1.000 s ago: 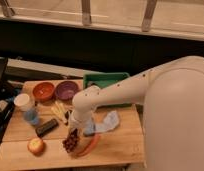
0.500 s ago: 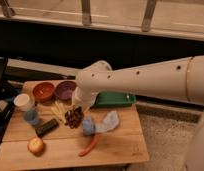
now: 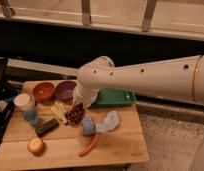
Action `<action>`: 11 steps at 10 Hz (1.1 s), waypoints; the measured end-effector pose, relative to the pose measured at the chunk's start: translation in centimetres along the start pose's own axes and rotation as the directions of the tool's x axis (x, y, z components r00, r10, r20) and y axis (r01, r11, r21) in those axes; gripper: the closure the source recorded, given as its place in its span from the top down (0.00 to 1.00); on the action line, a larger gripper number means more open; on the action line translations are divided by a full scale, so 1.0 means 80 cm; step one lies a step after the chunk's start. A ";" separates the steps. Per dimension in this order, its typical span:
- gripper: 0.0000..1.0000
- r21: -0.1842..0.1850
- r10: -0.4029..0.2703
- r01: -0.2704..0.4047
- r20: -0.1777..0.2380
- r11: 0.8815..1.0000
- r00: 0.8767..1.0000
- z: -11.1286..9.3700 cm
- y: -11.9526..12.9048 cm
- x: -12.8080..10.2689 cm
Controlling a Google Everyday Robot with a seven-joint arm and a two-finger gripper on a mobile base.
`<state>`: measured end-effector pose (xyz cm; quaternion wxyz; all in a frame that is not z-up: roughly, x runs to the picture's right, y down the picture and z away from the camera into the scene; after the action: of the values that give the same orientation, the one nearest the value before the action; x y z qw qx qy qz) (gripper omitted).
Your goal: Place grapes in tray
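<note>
The grapes (image 3: pixel 75 114), a dark reddish-purple cluster, hang well above the wooden table (image 3: pixel 120 142), left of centre. My gripper (image 3: pixel 79 104) is right above them, shut on their top, at the end of the white arm (image 3: pixel 145 75) that reaches in from the right. The green tray (image 3: pixel 116 98) lies at the back of the table, to the right of the grapes and partly hidden under the arm. The grapes are outside the tray, near its left end.
A red bowl (image 3: pixel 44 91) and a purple bowl (image 3: pixel 65 90) stand at the back left. A white cup (image 3: pixel 23 101), a dark bar (image 3: pixel 46 127) and an apple (image 3: pixel 35 145) sit on the left. A red chili (image 3: pixel 89 145) and crumpled blue-white wrapping (image 3: pixel 102 123) lie in front.
The grapes have been lifted from the front of the table and carried back toward the tray. The arm has swung up and across the view.
</note>
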<state>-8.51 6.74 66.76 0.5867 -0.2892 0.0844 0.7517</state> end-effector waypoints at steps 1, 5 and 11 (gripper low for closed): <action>0.00 0.001 0.008 -0.008 0.006 1.000 1.000 0.000 0.000 0.000; 0.00 0.016 0.064 -0.065 0.100 0.998 0.993 -0.031 -0.023 -0.067; 0.00 -0.006 0.228 -0.231 0.193 0.973 0.954 -0.058 -0.105 -0.178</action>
<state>2.92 -4.79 72.37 0.5033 -0.1987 0.0665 0.8384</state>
